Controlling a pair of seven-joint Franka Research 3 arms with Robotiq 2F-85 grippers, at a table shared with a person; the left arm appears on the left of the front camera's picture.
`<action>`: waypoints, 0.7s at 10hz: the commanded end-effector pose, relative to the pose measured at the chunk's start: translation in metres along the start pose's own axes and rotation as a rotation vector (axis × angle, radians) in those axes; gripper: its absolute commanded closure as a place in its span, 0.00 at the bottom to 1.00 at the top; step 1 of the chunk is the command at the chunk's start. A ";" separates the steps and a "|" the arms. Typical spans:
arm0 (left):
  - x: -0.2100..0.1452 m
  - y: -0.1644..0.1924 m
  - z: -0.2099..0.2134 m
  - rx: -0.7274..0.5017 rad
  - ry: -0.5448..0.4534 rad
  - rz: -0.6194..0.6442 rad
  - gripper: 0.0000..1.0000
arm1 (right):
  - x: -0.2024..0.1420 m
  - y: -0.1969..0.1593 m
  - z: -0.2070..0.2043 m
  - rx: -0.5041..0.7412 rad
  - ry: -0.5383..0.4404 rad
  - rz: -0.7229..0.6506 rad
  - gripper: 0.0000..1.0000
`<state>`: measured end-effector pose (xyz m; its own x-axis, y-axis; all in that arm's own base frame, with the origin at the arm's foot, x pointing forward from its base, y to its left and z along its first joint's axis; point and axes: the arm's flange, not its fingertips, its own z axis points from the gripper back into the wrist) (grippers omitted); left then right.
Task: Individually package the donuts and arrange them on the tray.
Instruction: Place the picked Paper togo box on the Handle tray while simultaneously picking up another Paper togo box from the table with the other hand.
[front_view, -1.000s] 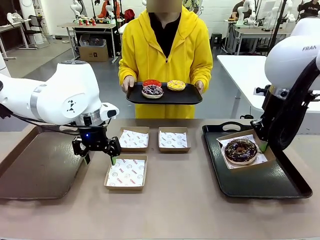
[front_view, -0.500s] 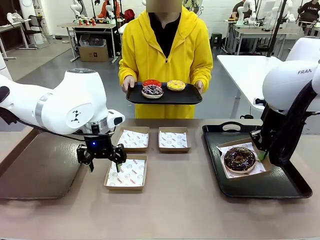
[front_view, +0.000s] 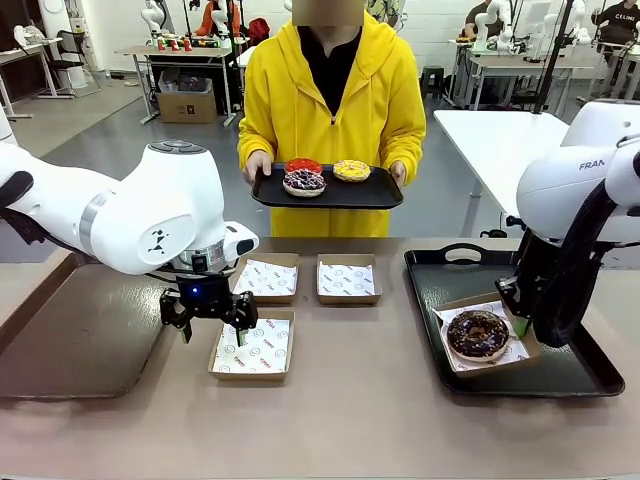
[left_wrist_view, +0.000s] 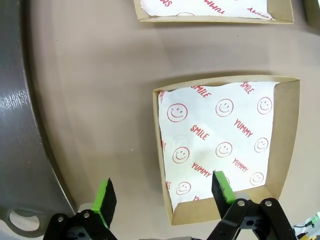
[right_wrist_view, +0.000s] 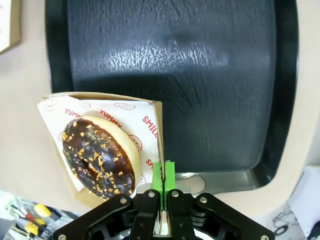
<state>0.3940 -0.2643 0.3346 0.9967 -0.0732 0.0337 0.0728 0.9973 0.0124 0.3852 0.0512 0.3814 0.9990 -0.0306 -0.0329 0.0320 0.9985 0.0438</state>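
Brown counter (front_view: 380, 420) runs across my view, with a person in a yellow hoodie (front_view: 330, 90) standing at its far side. A grey tray (front_view: 70, 350) lies at the left and a black tray (front_view: 580, 375) at the right.

The left arm (front_view: 130, 205) hangs low over the nearest empty box (front_view: 252, 345). The left jaws are spread wide and straddle that box's side wall, one green pad (left_wrist_view: 106, 197) over bare counter and the other over the liner. Two more empty boxes (front_view: 268, 277) (front_view: 347, 278) sit just behind.

The right arm (front_view: 570, 190) reaches down onto the black tray. The right jaws are pinched shut on the wall of the loaded box (front_view: 525, 345), which holds the sprinkled chocolate donut (front_view: 478, 333).

The other three donuts wait on the person's tray (front_view: 380, 198): red-iced (front_view: 304, 165), yellow-iced (front_view: 352, 170) and dark (front_view: 305, 183).

My worry is the right side. A thin cardboard wall is a poor handle, and any lift or quick drag could tip the box, crease it, or slide the donut out. That box sits close to the tray's rim, and I cannot tell if a corner rides on it. On the left, closing could catch only the loose liner, or shove the light box along the counter.

The liners read "SMILE" and "YUMMY" in red among smiley faces. The right arm shows "FRAN".
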 end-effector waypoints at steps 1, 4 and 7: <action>0.004 -0.007 -0.006 0.021 -0.037 0.013 0.00 | 0.011 -0.008 -0.008 0.020 0.010 0.016 0.99; 0.010 -0.007 -0.013 0.013 -0.026 0.014 0.00 | 0.016 -0.010 -0.016 0.034 0.035 0.020 0.99; 0.015 -0.008 -0.019 0.010 -0.021 0.023 0.00 | 0.017 -0.010 -0.016 0.032 0.039 0.025 0.99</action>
<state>0.4030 -0.2661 0.3192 0.9969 -0.0750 0.0252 0.0749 0.9972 0.0047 0.3954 0.0443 0.3637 0.9968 -0.0255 -0.0751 0.0296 0.9981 0.0534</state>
